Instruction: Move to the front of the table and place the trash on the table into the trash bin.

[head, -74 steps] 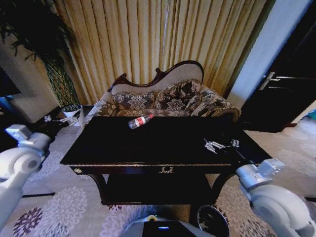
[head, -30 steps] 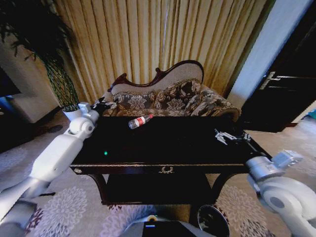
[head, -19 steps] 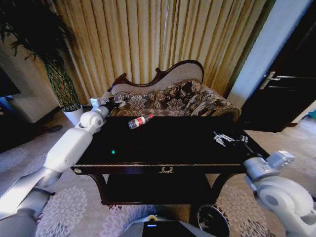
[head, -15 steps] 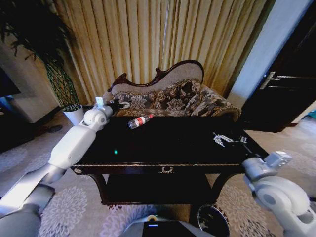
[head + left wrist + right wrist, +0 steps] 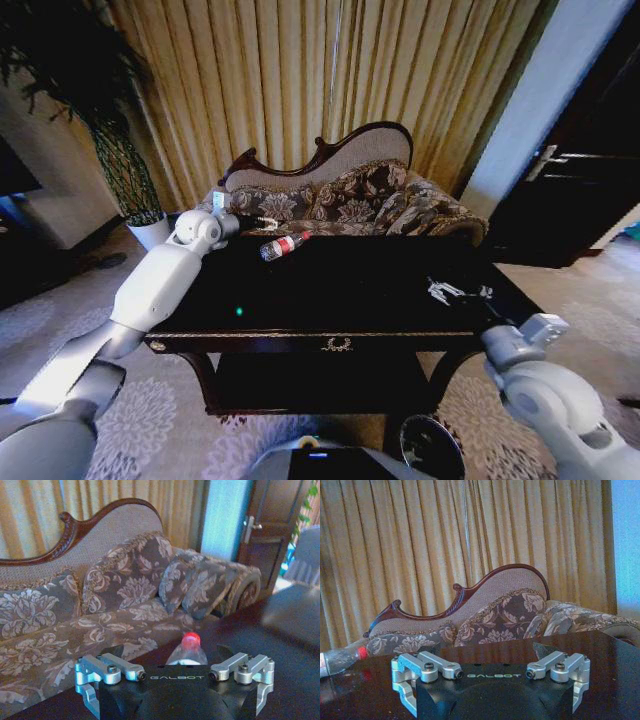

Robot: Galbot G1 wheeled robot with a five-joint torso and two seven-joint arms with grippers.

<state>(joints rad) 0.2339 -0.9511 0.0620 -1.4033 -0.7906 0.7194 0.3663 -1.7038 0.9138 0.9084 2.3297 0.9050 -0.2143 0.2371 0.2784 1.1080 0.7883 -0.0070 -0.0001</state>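
The trash I can see is a small clear bottle [image 5: 284, 245] with a red label, lying on its side at the far edge of the dark glossy table [image 5: 340, 300]. My left gripper [image 5: 258, 221] hovers just left of it, above the table's far left corner. In the left wrist view that gripper [image 5: 174, 669] is open, and the bottle's red cap [image 5: 190, 640] sits centred just beyond its fingers [image 5: 95, 672]. My right gripper [image 5: 447, 291] is open over the table's right side, holding nothing. The trash bin [image 5: 432, 446] stands on the floor by the table's front right leg.
A floral sofa [image 5: 340, 205] with a carved wooden back stands directly behind the table, with curtains behind it. A potted plant [image 5: 135, 195] is at the far left and a dark door [image 5: 575, 190] at the right. The table has a lower shelf [image 5: 315, 385].
My left arm has swung in from the left and reached across the table's far left corner, close to the bottle. The right gripper has drawn slightly nearer. The bottle has not moved.
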